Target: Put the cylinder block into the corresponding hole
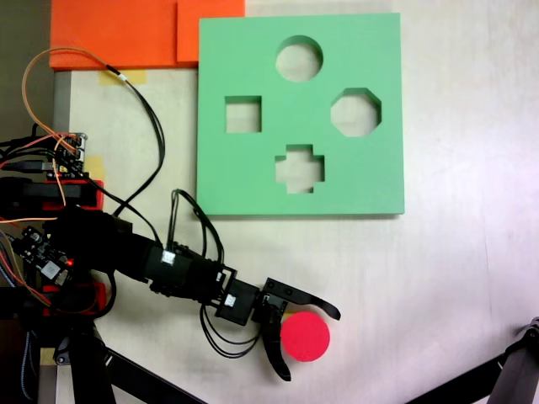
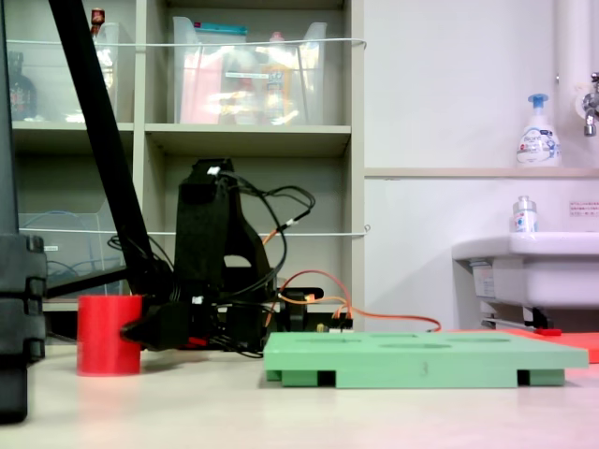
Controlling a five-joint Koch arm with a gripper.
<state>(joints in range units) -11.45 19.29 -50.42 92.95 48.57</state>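
The red cylinder block point(image 1: 305, 337) stands upright on the table near the front edge, well below the green foam board point(image 1: 253, 181). My gripper point(image 1: 310, 345) is open, its two black jaws spread around the cylinder: one arcs over its far side, the other lies against its left and near side. From the side, in a fixed view, the cylinder block point(image 2: 109, 334) rests on the table with the gripper point(image 2: 140, 329) low against it. The corresponding hole, the circular cut-out point(image 1: 299, 59), lies at the board's far edge and holds nothing.
The board point(image 2: 421, 357) also has a square cut-out point(image 1: 242, 114), an octagonal one point(image 1: 355, 112) and a cross-shaped one point(image 1: 300, 168). Orange foam sheets point(image 1: 118, 34) lie at the back left. Black stand legs point(image 1: 514, 370) cross the front right corner. Cables point(image 1: 143, 109) trail beside the arm's base.
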